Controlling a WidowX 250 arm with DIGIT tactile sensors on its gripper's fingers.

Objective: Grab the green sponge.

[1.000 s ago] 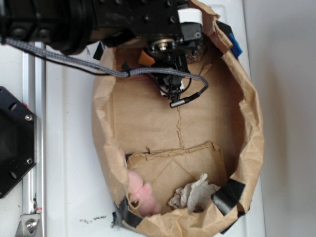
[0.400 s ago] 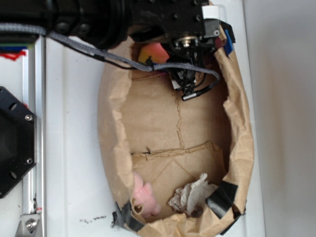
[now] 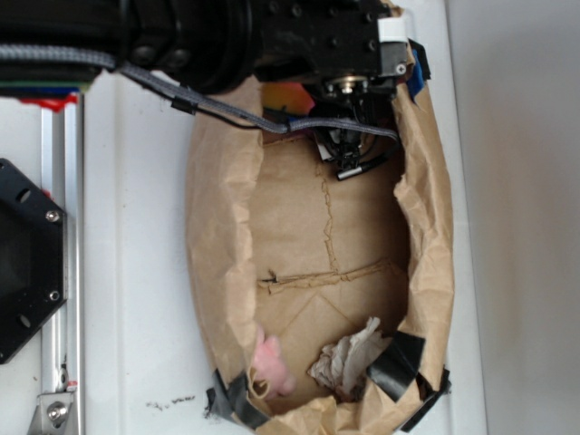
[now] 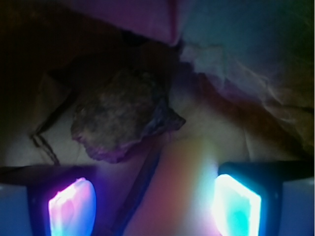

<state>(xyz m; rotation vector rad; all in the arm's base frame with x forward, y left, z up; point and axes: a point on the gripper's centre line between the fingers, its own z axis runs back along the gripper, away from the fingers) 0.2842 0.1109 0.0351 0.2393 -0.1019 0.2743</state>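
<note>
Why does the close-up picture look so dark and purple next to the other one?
Wrist view: dim inside the paper bag, tinted purple and blue, the end effector fingertips glowing overexposed, the brown lump soft. Exterior view: evenly bright, white table nearly washed out.

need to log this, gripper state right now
gripper: open, holding nothing; fingers apart, a brown rock-like lump ahead of them
</note>
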